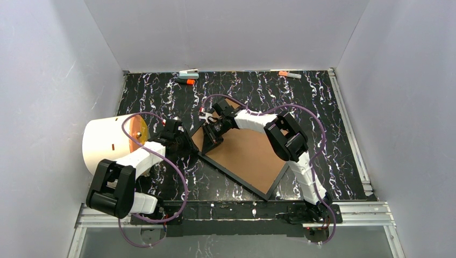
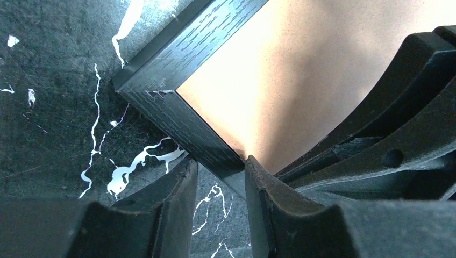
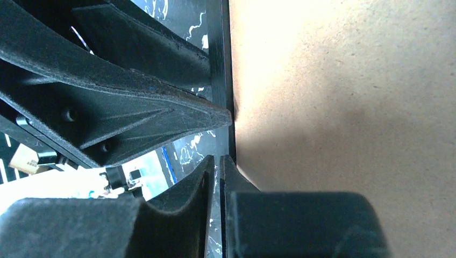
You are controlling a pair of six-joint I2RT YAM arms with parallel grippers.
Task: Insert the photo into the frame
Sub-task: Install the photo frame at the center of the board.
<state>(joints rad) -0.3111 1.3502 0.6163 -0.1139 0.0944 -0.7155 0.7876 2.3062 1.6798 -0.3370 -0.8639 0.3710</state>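
Observation:
The black frame (image 1: 215, 160) lies flat on the marbled table, turned diagonally, with the plain brown backing board (image 1: 247, 153) inside it. The photo is hidden. My left gripper (image 1: 186, 144) is at the frame's left corner. In the left wrist view its fingertips (image 2: 257, 174) sit on either side of the black frame rail (image 2: 212, 148). My right gripper (image 1: 211, 138) is on the same rail just beyond it. In the right wrist view its jaws stand almost together at the rail (image 3: 219, 80), beside the board (image 3: 344, 97). The left gripper's fingers (image 3: 161, 110) also show there.
A large white cylinder with an orange inside (image 1: 110, 142) lies at the left, close to the left arm. Markers (image 1: 188, 75) (image 1: 289, 74) lie along the back edge. White walls enclose the table on three sides.

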